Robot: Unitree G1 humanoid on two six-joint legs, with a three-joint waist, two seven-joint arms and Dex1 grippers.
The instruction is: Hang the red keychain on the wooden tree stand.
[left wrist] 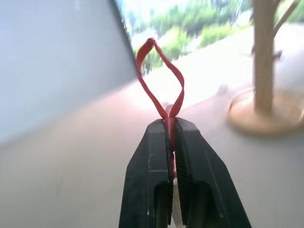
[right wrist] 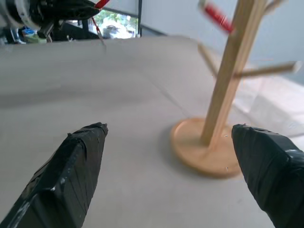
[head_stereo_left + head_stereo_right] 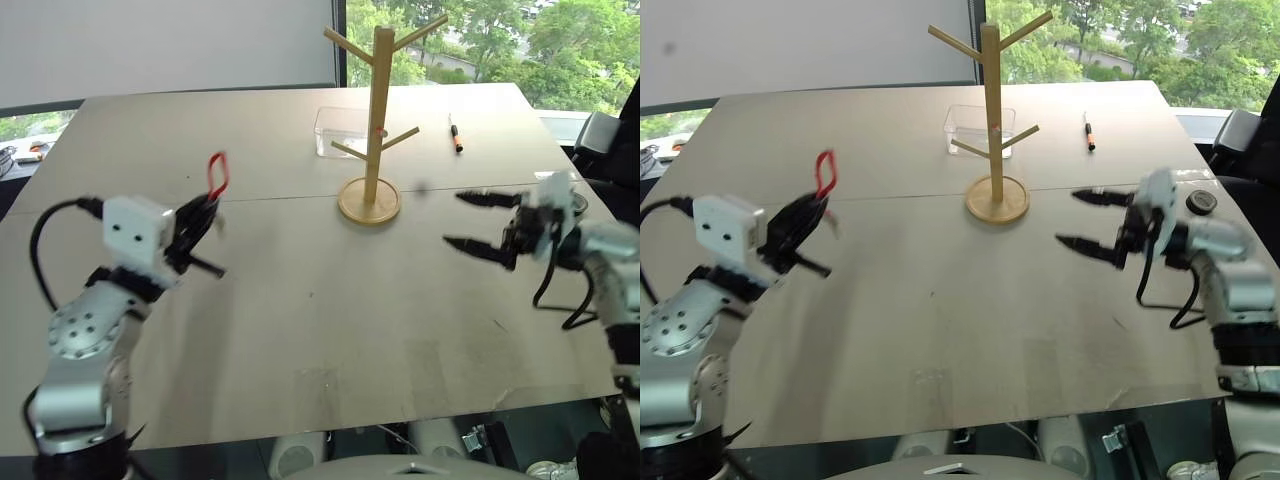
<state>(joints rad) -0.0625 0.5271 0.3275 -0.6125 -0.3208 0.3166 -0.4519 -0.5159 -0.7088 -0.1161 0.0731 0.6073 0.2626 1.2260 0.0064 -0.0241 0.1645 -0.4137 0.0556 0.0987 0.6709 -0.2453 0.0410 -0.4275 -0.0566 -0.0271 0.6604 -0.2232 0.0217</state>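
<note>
Left wrist view: strap pinched at base

Left claw (image 1: 170,124) clamps the red keychain (image 1: 160,76) low, loop standing free above its tips. Judged light, limp; a low grip suits it. Right claw (image 3: 482,222) gapes, holding nothing, wooden tree stand (image 3: 377,110) between both.

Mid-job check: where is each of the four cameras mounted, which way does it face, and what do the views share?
Left eye: head, looking down over the table; both arms show, left pincer shut on the red keychain.
Right eye: same head, same scene; right pincer open.
Left wrist: along its shut fingers toward the keychain loop.
Right wrist: between its spread fingers toward the wooden tree stand.
Shared: the stand is in all four.
</note>
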